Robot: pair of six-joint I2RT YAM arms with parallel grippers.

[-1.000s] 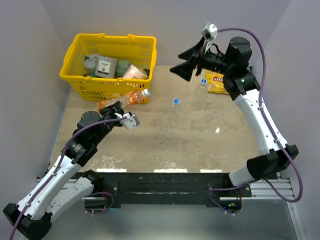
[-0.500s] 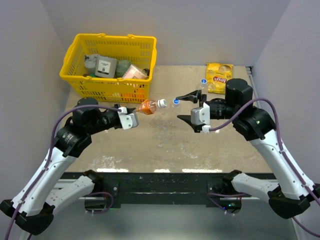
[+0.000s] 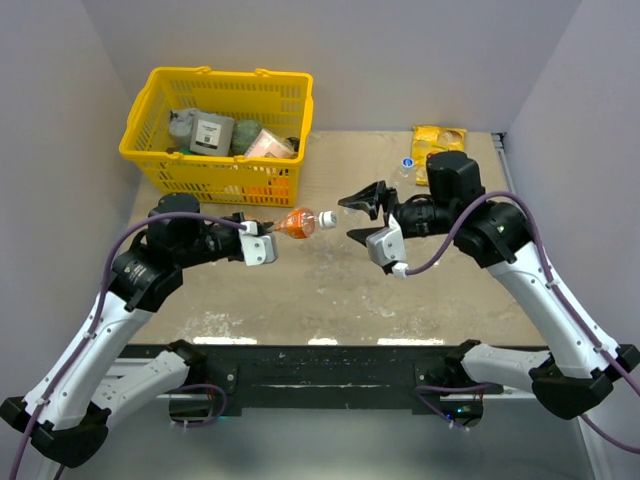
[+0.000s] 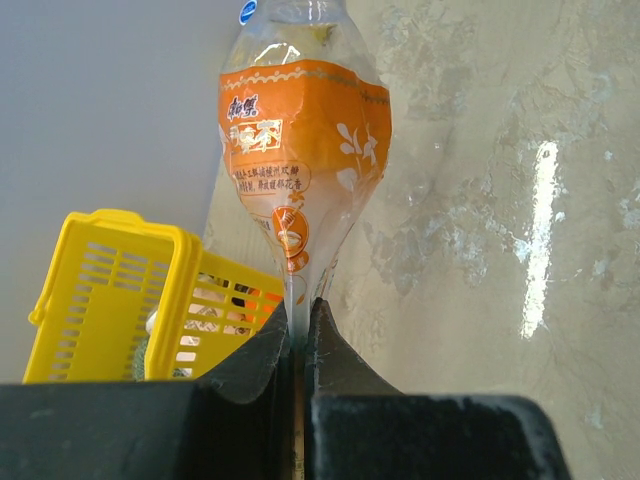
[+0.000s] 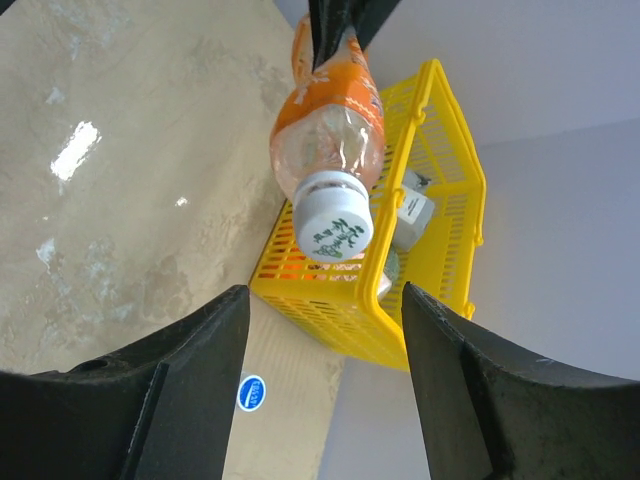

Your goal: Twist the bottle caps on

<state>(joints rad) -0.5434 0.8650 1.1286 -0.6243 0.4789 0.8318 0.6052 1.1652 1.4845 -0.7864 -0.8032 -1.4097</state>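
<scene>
My left gripper [image 3: 278,228] is shut on the base end of the orange bottle [image 3: 297,221] and holds it level above the table, neck pointing right. A whitish-grey cap [image 3: 327,217] sits on its neck. In the left wrist view the jaws [image 4: 300,312] pinch the bottle's [image 4: 300,150] flattened end. My right gripper [image 3: 350,218] is open, just right of the cap. In the right wrist view the cap [image 5: 333,225] lies just beyond the spread fingers [image 5: 325,292]. A clear bottle with a blue cap [image 3: 407,163] stands at the back right. Another blue cap [image 5: 251,392] shows below.
A yellow basket [image 3: 230,75] of boxes and packets stands at the back left, also in the right wrist view [image 5: 440,200]. A yellow snack packet [image 3: 440,138] lies at the back right. Grey walls close in the table on three sides.
My right gripper swung down from the back right and moved toward the front, up to the orange bottle's cap. My left gripper carried the bottle right.
</scene>
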